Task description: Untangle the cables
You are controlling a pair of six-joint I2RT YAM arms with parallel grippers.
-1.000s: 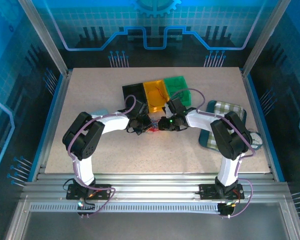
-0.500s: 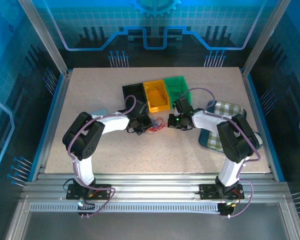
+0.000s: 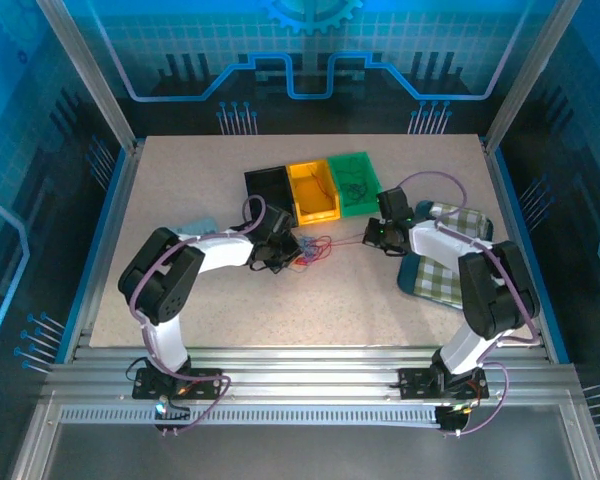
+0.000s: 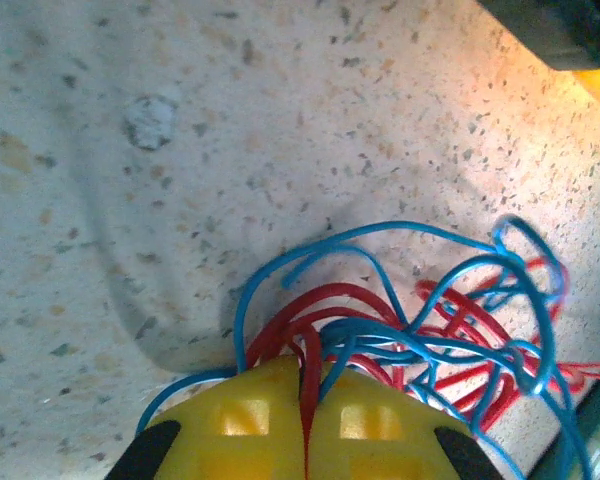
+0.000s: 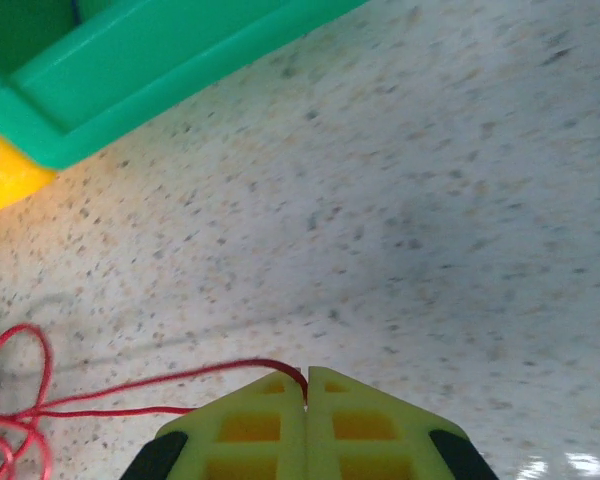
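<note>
Top external view sets both arms over the speckled desk (image 3: 230, 310). The left claw (image 3: 288, 252) and right claw (image 3: 372, 238) face each other, and the cables (image 3: 315, 247) lie as a small loose tangle between them, just ahead of the left claw's tips. Beyond the claws stand three small box-shaped bins in a row, touching: a black bin (image 3: 268, 184), an orange bin (image 3: 315, 190) and a green bin (image 3: 353, 181). A checked green-and-white cloth (image 3: 445, 262) lies under the right arm, behind its claw.

Left wrist view gives the detail the overhead one lacks. The yellow moulded pads of the left claw (image 4: 305, 378) are pressed together on red strands at the near edge of the cables (image 4: 420, 325). Thin glossy blue and red wires fan out ahead of the tips in crossing loops over pale, grainy stone-like desk.

Right wrist view shows the right claw (image 5: 307, 385) with its yellow-green ribbed pads closed on a single red cable (image 5: 160, 384), which runs off taut to the claw's left toward a red loop. Ahead and to the left sit the smooth plastic wall of the green bin (image 5: 130, 60) and a corner of the orange bin (image 5: 0, 175).
</note>
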